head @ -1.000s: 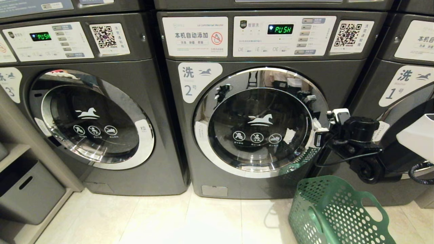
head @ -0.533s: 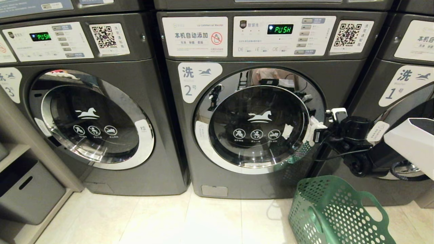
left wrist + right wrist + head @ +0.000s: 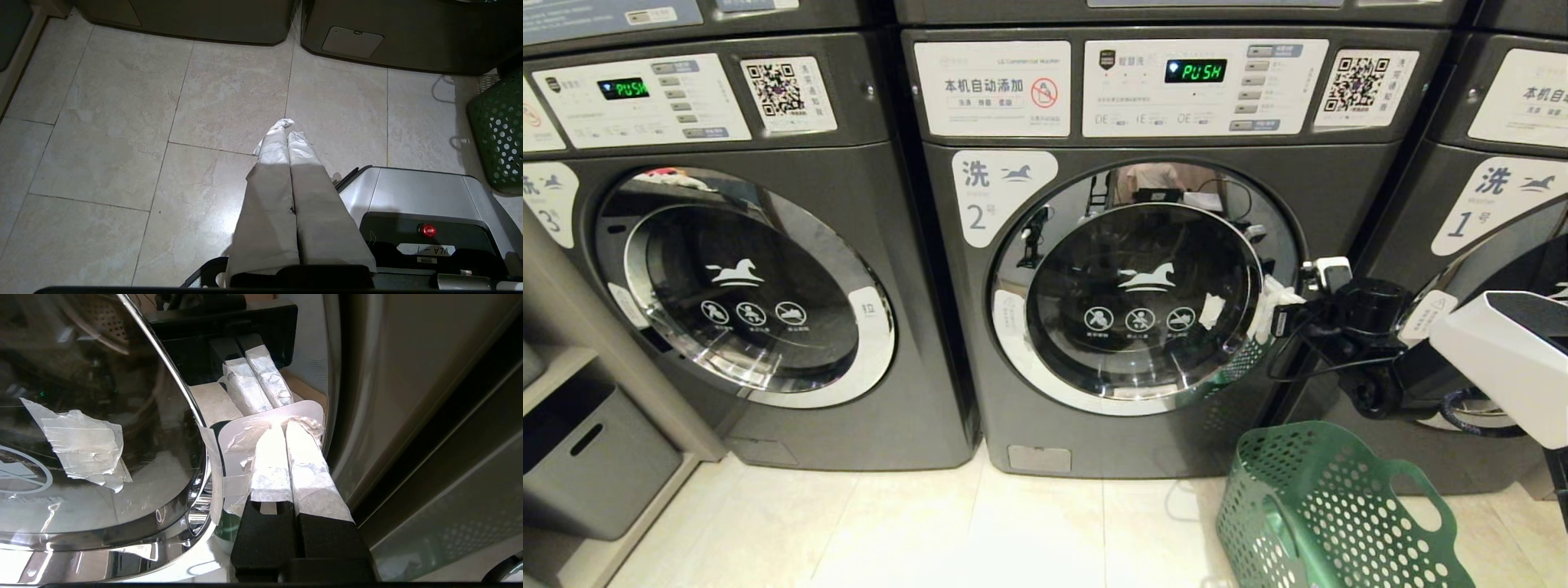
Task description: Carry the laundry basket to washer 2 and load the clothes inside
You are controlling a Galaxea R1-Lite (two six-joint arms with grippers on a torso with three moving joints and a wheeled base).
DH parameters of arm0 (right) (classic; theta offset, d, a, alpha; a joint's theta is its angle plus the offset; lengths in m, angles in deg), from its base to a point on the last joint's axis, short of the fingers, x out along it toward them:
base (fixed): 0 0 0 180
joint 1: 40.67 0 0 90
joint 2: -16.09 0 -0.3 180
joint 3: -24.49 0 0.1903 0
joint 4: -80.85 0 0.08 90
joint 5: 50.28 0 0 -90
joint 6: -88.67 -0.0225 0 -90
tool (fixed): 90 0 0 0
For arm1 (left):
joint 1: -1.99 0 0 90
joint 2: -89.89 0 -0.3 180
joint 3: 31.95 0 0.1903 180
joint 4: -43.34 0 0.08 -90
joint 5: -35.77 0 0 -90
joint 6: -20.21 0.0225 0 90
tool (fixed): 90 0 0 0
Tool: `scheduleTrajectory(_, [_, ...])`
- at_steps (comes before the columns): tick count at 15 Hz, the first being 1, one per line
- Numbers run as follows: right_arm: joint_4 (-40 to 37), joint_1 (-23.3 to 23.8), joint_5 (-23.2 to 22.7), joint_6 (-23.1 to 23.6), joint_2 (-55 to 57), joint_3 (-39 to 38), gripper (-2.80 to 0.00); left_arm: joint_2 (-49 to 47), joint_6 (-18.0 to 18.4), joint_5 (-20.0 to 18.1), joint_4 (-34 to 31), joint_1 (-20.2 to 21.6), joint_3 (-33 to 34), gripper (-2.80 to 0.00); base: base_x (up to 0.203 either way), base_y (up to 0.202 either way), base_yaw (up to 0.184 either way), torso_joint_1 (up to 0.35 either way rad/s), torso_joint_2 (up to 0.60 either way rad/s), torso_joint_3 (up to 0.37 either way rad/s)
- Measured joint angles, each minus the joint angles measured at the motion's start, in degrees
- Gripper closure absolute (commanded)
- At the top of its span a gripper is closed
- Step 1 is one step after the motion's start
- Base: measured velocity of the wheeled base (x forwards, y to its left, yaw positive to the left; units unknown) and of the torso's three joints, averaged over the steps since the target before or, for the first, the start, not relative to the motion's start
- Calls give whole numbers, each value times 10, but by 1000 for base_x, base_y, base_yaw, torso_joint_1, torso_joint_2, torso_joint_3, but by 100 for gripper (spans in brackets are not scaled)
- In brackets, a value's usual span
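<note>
Washer 2 stands straight ahead, dark grey, with a chrome-rimmed round glass door and a white label with the numeral 2. My right gripper is shut at the door's right edge. Its taped fingertips rest against a white tab taped to the chrome rim. The green perforated laundry basket sits on the floor at the lower right, below that arm. The clothes do not show. My left gripper is shut and empty, hanging over the tiles, with the basket off to one side.
Washer 3 stands to the left and washer 1 to the right, both doors closed. A grey bin sits in a shelf at the far left. My own base lies by the left gripper. Pale floor tiles stretch before the washers.
My right gripper and arm have shifted slightly left and down along the door's right edge. The door's rim and its reflections have moved with it. The left arm and basket stayed put.
</note>
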Motion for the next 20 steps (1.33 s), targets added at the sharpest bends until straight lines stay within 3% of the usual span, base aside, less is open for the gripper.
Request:
scheduleTrajectory(3, [-3, -1, -10, 0, 4, -12, 0, 0, 1, -1, -1, 0, 0, 0, 0, 0, 0, 0, 0, 0])
scheduleTrajectory(5, [-12, -2, -10, 1, -20, -60, 0, 0, 6, -5, -2, 0, 0, 0, 0, 0, 0, 0, 0, 0])
scheduleTrajectory(10, [-76, -12, -13, -2, -201, -285, 0, 0, 50, -28, -4, 0, 0, 0, 0, 0, 0, 0, 0, 0])
scheduleTrajectory(13, [-93, -15, -14, -16, -325, -425, 0, 0, 52, -30, -4, 0, 0, 0, 0, 0, 0, 0, 0, 0])
scheduleTrajectory(16, [-99, -15, -15, -22, -418, -505, 0, -1, 52, -30, -5, 2, 1, 0, 0, 0, 0, 0, 0, 0])
scheduleTrajectory(20, [-99, -15, -14, -22, -491, -539, 0, 1, 52, -30, -5, 62, 1, 0, 0, 0, 0, 0, 0, 0])
